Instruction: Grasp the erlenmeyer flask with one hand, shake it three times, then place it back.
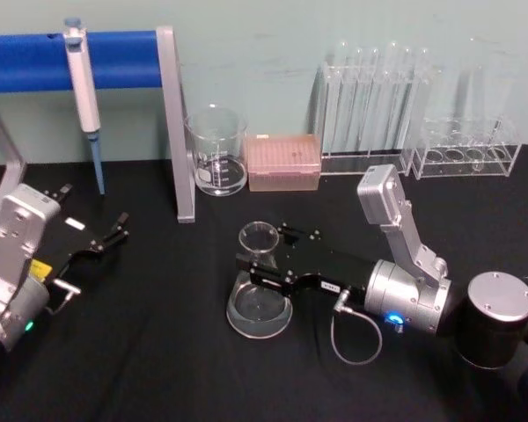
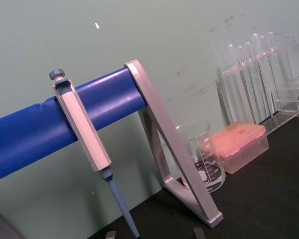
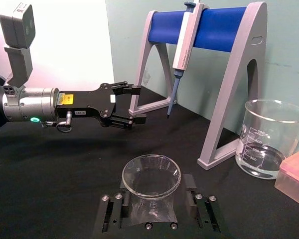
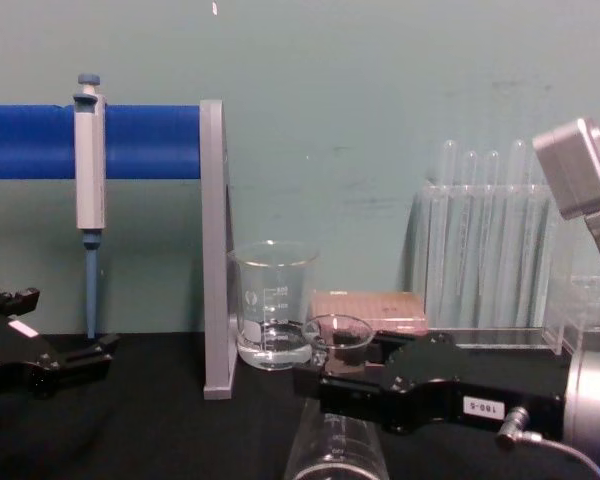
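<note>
Two grippers on the black table, one working. Far left: left gripper parked low over the cloth, fingers apart, nothing between them, well apart from the glassware.

Behind it, a pipette hangs tip-down off the blue bar of a grey-legged stand. Just right of the stand leg at the back: a graduated beaker, upright, with a little clear liquid in the bottom.

Centre, nearer the robot than the beaker: the erlenmeyer flask, upright, wide base down on the cloth as far as the head view shows. The right gripper comes in from the right, roughly level, with its fingers opening around the flask neck just under the flared rim. In the right wrist view a finger sits on each side of the neck, rim clear above them. The silver wrist and grey cable loop trail off to the right.

Back row, continuing right: a pink tip box just beside the beaker, then a clear test tube rack with tubes standing upright, then a second clear rack at the far right.
</note>
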You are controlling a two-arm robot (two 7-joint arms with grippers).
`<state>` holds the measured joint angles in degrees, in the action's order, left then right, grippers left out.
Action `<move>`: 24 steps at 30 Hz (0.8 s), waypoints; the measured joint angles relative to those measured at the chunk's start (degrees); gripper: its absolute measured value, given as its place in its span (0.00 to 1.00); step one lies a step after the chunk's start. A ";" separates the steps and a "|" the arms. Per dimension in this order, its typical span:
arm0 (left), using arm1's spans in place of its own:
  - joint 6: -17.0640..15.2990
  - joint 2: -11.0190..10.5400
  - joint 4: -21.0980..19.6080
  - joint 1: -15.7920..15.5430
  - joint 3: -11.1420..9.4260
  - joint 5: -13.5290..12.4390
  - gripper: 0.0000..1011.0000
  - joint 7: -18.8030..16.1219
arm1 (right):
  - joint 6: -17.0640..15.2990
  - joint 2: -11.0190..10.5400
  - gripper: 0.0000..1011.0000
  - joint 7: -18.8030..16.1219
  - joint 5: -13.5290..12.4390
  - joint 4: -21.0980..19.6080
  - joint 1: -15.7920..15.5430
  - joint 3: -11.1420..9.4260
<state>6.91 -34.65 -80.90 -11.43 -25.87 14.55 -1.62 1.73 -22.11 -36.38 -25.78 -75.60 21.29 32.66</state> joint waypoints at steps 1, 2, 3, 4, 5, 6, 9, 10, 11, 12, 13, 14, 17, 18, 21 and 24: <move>0.00 0.00 0.00 0.00 0.00 0.00 0.99 0.00 | 0.00 0.00 0.64 0.00 0.00 0.00 0.00 0.00; 0.00 0.00 0.00 0.00 0.00 0.00 0.99 0.00 | 0.00 0.00 0.65 0.00 0.00 0.00 0.00 0.00; 0.00 0.00 0.00 0.00 0.00 0.00 0.99 0.00 | 0.00 0.00 0.68 0.00 0.00 0.00 0.00 0.00; 0.00 0.00 0.00 0.00 0.00 0.00 0.99 0.00 | 0.00 0.00 0.73 0.00 0.00 0.00 0.00 0.00; 0.00 0.00 0.00 0.00 0.00 0.01 0.99 0.00 | 0.00 0.00 0.75 -0.01 0.00 0.00 0.00 0.00; 0.00 0.00 0.00 0.00 0.00 0.00 0.99 0.00 | 0.00 0.00 0.78 0.00 0.00 0.00 0.01 0.00; 0.00 0.00 0.00 0.00 0.00 0.00 0.99 0.00 | 0.01 0.00 0.88 -0.01 0.00 0.00 0.01 0.00; 0.00 0.00 0.00 0.00 0.00 0.00 0.99 0.00 | 0.01 0.00 0.91 0.00 0.00 0.00 0.01 0.00; 0.00 0.00 0.00 0.00 0.00 0.00 0.99 0.00 | 0.01 0.00 0.93 -0.01 0.00 0.00 0.01 0.00; 0.00 0.00 0.00 0.00 0.00 0.00 0.99 0.00 | 0.02 0.00 0.94 -0.01 0.00 0.00 0.01 0.00; 0.00 0.00 0.00 0.00 0.00 0.00 0.99 0.00 | 0.02 0.00 0.95 -0.01 0.00 -0.01 0.01 0.00; 0.00 0.00 0.00 0.00 0.00 0.00 0.99 0.00 | 0.03 0.01 0.99 0.00 0.00 0.00 0.01 0.00; 0.00 0.00 0.00 0.00 0.00 0.00 0.99 0.00 | 0.04 0.00 0.99 -0.01 0.00 0.00 0.01 0.00; 0.00 0.00 0.00 0.00 0.00 0.00 0.99 0.00 | 0.04 0.00 0.99 -0.01 0.00 -0.01 0.01 0.00; 0.00 0.00 0.00 0.00 0.00 0.00 0.99 0.00 | 0.05 0.00 0.99 -0.01 0.00 -0.01 0.01 0.00; 0.00 0.00 0.00 0.00 0.00 0.00 0.99 0.00 | 0.06 0.00 0.99 -0.01 0.00 -0.01 0.01 0.00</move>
<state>6.91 -34.65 -80.90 -11.43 -25.86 14.55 -1.62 1.79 -22.11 -36.38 -25.77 -75.61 21.30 32.66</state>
